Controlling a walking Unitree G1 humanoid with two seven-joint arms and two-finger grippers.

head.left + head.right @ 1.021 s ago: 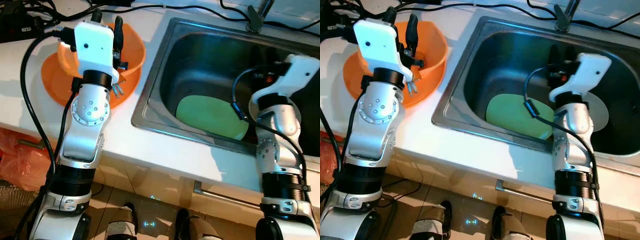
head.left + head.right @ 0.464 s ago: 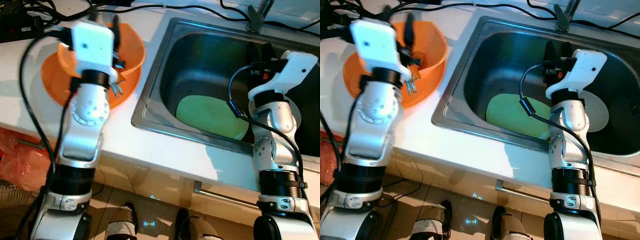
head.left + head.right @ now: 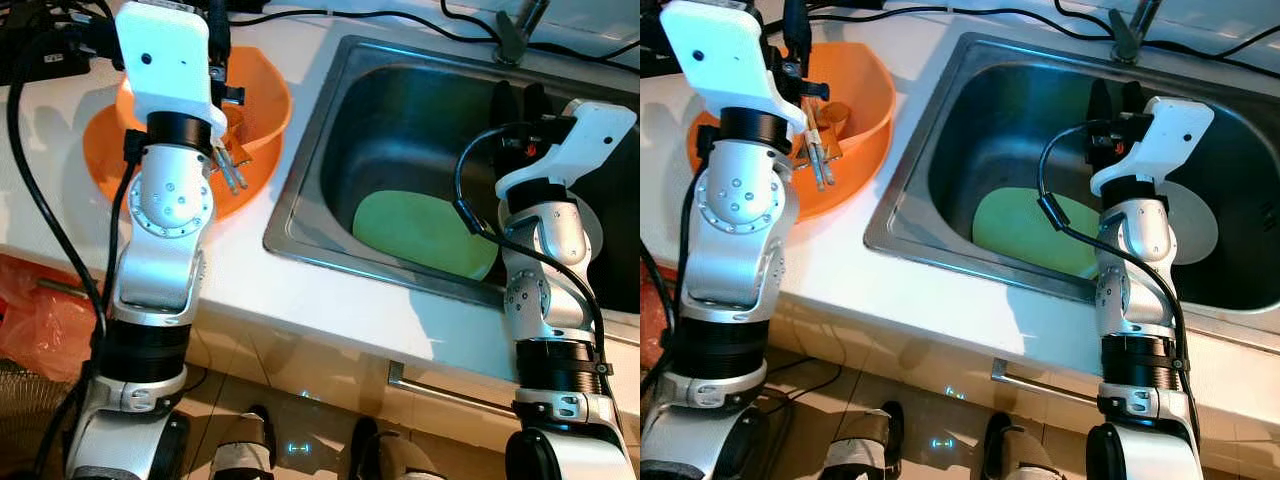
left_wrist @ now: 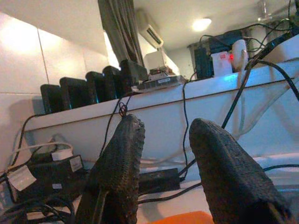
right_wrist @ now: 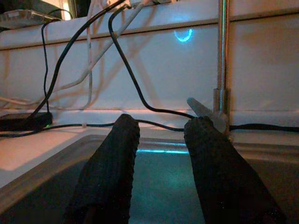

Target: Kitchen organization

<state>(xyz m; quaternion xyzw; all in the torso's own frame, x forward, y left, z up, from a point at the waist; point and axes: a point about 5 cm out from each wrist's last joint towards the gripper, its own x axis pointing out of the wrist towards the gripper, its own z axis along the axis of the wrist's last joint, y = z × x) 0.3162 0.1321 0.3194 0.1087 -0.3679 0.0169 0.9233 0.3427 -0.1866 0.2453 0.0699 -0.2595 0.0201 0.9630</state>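
Observation:
An orange bowl (image 3: 262, 100) sits on an orange plate (image 3: 95, 165) on the white counter, left of the sink. Chopsticks (image 3: 816, 152) lean inside the bowl. My left gripper (image 4: 163, 133) hangs above the bowl's back rim, open, with nothing between its fingers. In the steel sink (image 3: 300, 190) lies a green plate (image 3: 420, 232), and a white plate (image 3: 1196, 228) lies beside it, partly behind my right arm. My right gripper (image 3: 518, 100) is over the sink's far part, beyond both plates, open and holding nothing.
The faucet (image 3: 515, 32) stands at the sink's back edge, close ahead of the right gripper. Black cables (image 3: 350, 14) and power adapters (image 4: 93, 86) run along the back of the counter. A red bag (image 3: 35, 315) is against the cabinet front at left.
My left arm has risen from the orange bowl, and the chopsticks inside now show. My right arm has shifted slightly left over the sink, then held still.

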